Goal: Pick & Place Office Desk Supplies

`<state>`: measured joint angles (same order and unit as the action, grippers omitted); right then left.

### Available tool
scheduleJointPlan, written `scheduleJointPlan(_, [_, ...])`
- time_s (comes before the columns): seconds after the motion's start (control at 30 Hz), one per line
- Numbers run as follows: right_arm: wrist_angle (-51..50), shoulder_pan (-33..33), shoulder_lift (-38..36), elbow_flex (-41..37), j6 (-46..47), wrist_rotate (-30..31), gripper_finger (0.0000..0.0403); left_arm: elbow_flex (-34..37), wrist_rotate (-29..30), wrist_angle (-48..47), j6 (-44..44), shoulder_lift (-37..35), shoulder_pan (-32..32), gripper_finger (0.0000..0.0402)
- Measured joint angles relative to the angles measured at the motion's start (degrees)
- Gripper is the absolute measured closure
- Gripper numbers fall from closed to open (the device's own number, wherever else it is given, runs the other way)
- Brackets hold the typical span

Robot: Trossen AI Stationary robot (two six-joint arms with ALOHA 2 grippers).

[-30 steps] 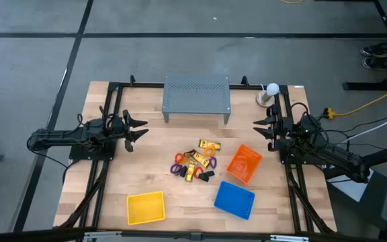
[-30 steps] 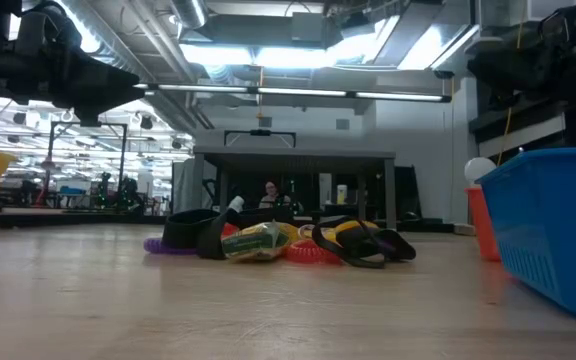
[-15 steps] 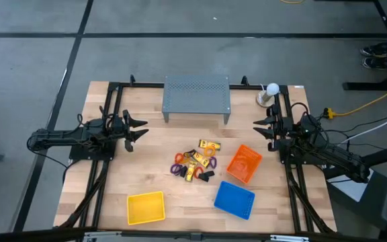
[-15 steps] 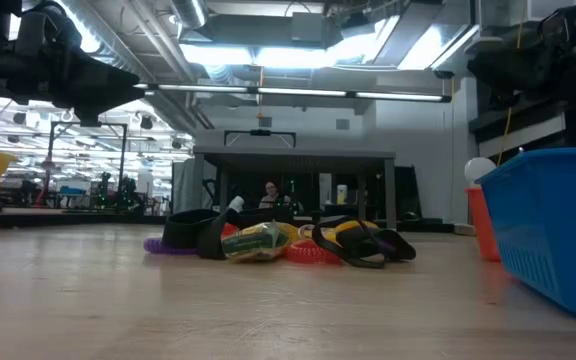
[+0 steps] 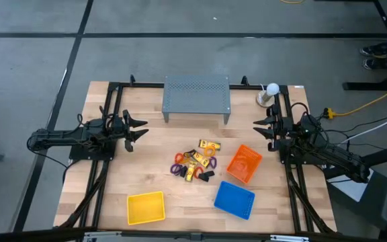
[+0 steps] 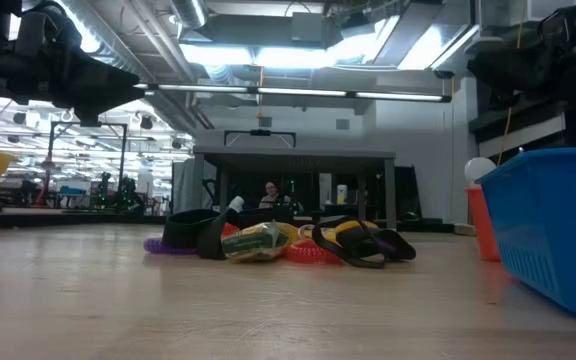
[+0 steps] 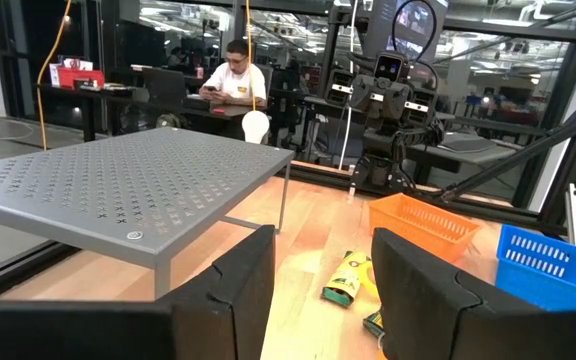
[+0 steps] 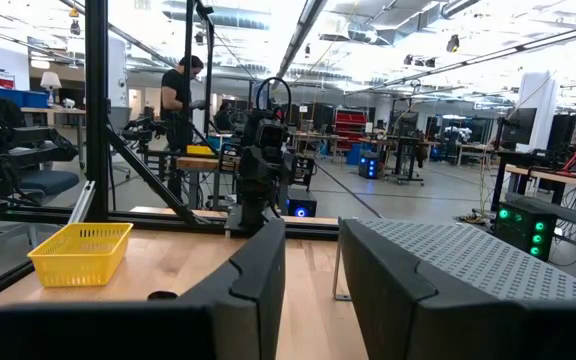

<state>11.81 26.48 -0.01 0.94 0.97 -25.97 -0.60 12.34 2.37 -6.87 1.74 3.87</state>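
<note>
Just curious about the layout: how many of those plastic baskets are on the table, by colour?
Yellow basket: 1
Blue basket: 1
Orange basket: 1
Total: 3

Pale wood table (image 5: 146,175), perforated grey metal shelf (image 5: 196,93), plastic mesh baskets (image 5: 234,199)

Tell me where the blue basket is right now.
In the high view the blue basket sits near the table's front edge, right of centre, just in front of the orange basket and right of the yellow basket.
</note>
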Motion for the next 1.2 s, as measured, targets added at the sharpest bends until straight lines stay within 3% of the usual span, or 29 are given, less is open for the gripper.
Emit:
scheduleJointPlan(0.53, [0.5,0.0,0.0,0.0,0.0,0.0,0.0298,0.0,0.0,0.0,0.0,0.0,0.0,0.0237])
scheduleJointPlan(0.8, [8.2,0.0,0.0,0.0,0.0,-0.1,0.0298,0.0,0.0,0.0,0.1,0.0,0.0,0.0237])
scheduleJointPlan(1.1, [7.6,0.0,0.0,0.0,2.4,9.6,0.0298,0.0,0.0,0.0,0.2,0.0,0.0,0.0237])
scheduleJointPlan(1.2, [7.0,0.0,0.6,0.0,5.6,9.7,0.0298,0.0,0.0,0.0,0.2,0.0,0.0,0.0237])
